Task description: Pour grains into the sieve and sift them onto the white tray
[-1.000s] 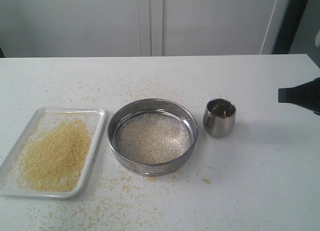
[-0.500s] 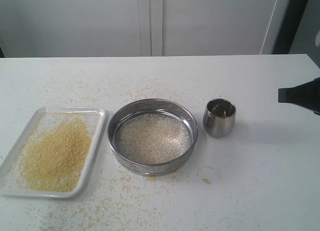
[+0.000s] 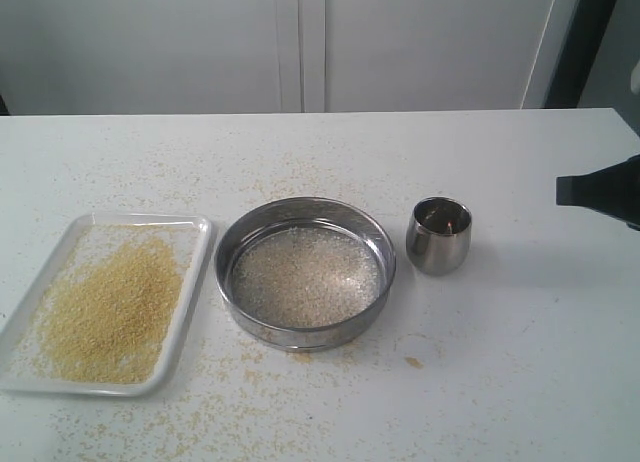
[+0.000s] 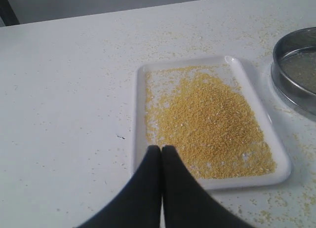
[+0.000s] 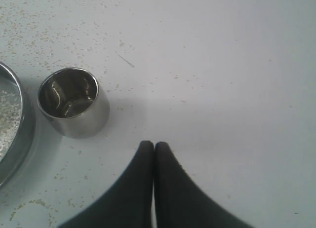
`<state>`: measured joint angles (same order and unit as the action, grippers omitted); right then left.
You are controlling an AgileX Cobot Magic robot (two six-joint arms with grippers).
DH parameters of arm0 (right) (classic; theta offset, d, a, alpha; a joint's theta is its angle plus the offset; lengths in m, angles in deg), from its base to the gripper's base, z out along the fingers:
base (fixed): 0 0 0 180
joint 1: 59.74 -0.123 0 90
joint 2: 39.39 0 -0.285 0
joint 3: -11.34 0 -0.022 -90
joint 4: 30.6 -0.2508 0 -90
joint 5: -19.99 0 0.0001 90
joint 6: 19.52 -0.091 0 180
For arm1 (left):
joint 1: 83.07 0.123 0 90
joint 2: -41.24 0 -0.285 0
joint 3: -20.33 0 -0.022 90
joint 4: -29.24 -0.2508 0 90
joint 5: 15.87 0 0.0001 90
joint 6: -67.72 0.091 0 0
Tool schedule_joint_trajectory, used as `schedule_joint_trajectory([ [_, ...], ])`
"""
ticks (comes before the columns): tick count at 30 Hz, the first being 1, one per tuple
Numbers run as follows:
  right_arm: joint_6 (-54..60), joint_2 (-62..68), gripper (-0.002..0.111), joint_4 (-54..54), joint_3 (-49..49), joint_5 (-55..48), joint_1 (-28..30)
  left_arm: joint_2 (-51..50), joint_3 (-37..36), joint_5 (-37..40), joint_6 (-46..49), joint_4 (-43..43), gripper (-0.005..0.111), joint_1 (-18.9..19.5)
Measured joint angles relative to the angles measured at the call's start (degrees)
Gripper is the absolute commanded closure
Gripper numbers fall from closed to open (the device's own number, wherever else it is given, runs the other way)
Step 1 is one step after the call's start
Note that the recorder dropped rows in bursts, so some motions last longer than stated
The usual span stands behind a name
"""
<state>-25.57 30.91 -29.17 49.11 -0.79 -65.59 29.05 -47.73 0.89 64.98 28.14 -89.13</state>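
Observation:
The white tray (image 3: pixel 198 282) lies at the left with a yellow heap of grains (image 3: pixel 112 312) on it. The sieve (image 3: pixel 232 304) stands on the table to its right, holding pale coarse bits (image 3: pixel 305 276) on its mesh. A small steel cup (image 3: pixel 439 236) stands upright right of the sieve and looks empty. My right gripper (image 3: pixel 562 190) hovers at the right edge, shut and holding nothing; its wrist view shows the gripper (image 5: pixel 154 145) over bare table beside the cup (image 5: pixel 74 102). My left gripper (image 4: pixel 161 149) is shut and empty over the tray's (image 4: pixel 139 139) near corner, with grains (image 4: pixel 212 127) beyond.
Loose grains are scattered on the white table (image 3: pixel 520 362) around the tray and sieve. A white wall rises behind the table. The sieve's rim (image 4: pixel 291 87) shows at the edge of the left wrist view.

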Motion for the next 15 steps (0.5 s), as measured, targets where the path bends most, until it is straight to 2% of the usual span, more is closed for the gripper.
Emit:
schedule_joint_trajectory([
  [7, 0.00, 0.00, 0.108, 0.00, 0.00, 0.00, 0.00, 3.90, -6.66, -1.78, 0.00, 0.00, 0.107, 0.00],
  [15, 0.00, 0.00, 0.108, 0.00, 0.00, 0.00, 0.00, 4.11, -8.84, -1.88, 0.00, 0.09, 0.107, 0.00],
])
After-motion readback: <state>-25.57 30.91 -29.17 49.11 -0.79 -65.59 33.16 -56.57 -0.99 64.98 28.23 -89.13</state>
